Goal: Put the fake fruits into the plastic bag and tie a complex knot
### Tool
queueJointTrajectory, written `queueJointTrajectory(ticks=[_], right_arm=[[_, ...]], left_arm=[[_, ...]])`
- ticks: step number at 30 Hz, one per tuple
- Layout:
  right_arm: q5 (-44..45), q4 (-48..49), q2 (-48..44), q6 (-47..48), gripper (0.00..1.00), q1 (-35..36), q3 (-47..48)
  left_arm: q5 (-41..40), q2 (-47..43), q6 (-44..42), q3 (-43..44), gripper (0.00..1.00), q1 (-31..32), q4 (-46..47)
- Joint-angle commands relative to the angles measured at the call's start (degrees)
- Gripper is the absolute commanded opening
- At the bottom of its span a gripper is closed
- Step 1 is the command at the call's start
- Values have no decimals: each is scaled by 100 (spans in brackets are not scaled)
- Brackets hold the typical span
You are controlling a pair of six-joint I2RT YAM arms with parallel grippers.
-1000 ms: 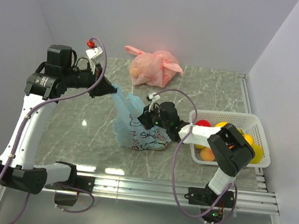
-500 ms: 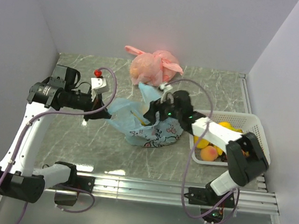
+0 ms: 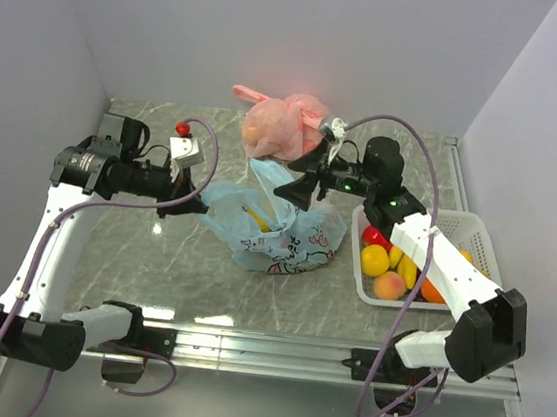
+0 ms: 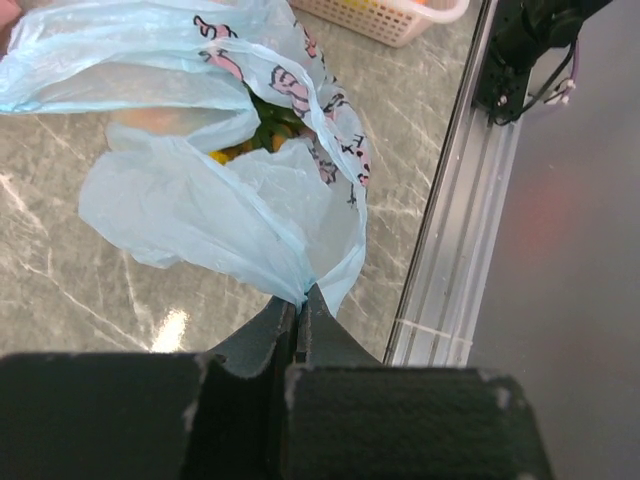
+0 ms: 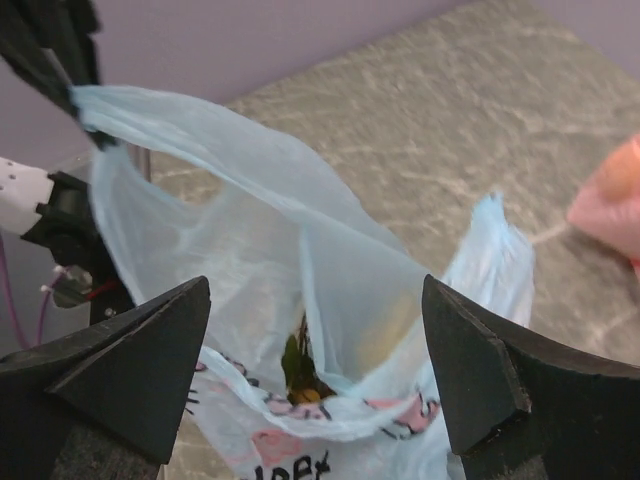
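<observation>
The light-blue plastic bag [image 3: 280,237] with pink print lies on the marble table, its mouth gaping upward. My left gripper [image 3: 192,205] is shut on one bag handle [image 4: 300,285] and holds it stretched out to the left. Over the bag's back edge hangs my right gripper [image 3: 297,187], open with nothing between its fingers; in the right wrist view it [image 5: 315,290] looks straight into the bag [image 5: 250,220]. A green pineapple crown [image 5: 297,365] shows inside the bag. Several fake fruits, red [image 3: 378,235], yellow [image 3: 375,261] and peach [image 3: 387,285], sit in the white basket [image 3: 466,222].
A knotted pink-orange bag [image 3: 283,124] rests at the back of the table, close behind my right gripper. The basket stands at the right under my right arm. An aluminium rail [image 3: 272,351] runs along the near edge. Walls close in on three sides.
My right gripper has opened and pulled up and back out of the bag. My left gripper has come down and toward the front, keeping hold of the handle.
</observation>
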State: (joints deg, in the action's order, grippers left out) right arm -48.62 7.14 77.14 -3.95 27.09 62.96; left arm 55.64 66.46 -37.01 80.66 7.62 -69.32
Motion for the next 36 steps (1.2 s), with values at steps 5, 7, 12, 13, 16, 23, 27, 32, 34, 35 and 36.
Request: queueJointTrajectory(ticks=[5, 7, 12, 13, 16, 23, 27, 32, 34, 35, 36], right_arm=[[1502, -152, -700, 1694, 97, 1745, -71], [2300, 163, -972, 2046, 97, 2306, -388], [3638, 1130, -1097, 2695, 98, 3196, -1127], [3875, 1532, -1009, 2810, 98, 3275, -1171], [4544, 2123, -482, 3030, 99, 3303, -1067], [4143, 3145, 327, 3155, 99, 2952, -830], [3273, 3285, 757, 2821, 100, 2574, -671], [1510, 3251, 1214, 2356, 88, 2038, -408], [1198, 3006, 1443, 2136, 68, 1976, -328], [988, 2935, 1513, 1969, 64, 1967, -302], [943, 2873, 1653, 1881, 62, 1958, -310]], left_arm=[[105, 25, 1441, 231, 0, -15, 1051], [70, 17, 1792, 187, 0, -15, 1332], [140, 43, 1979, 178, 0, -15, 1492], [219, 25, 1883, 187, 0, -15, 1474], [272, -45, 1673, 169, 0, -15, 1351], [615, -36, 293, 371, 0, -6, 245], [852, -10, -779, 555, 0, 3, -546], [870, 95, -1045, 705, 0, 38, -663], [844, 78, -844, 731, 0, 29, -461], [835, 69, -816, 740, 0, 38, -242], [826, 61, -799, 749, 0, 29, -144]])
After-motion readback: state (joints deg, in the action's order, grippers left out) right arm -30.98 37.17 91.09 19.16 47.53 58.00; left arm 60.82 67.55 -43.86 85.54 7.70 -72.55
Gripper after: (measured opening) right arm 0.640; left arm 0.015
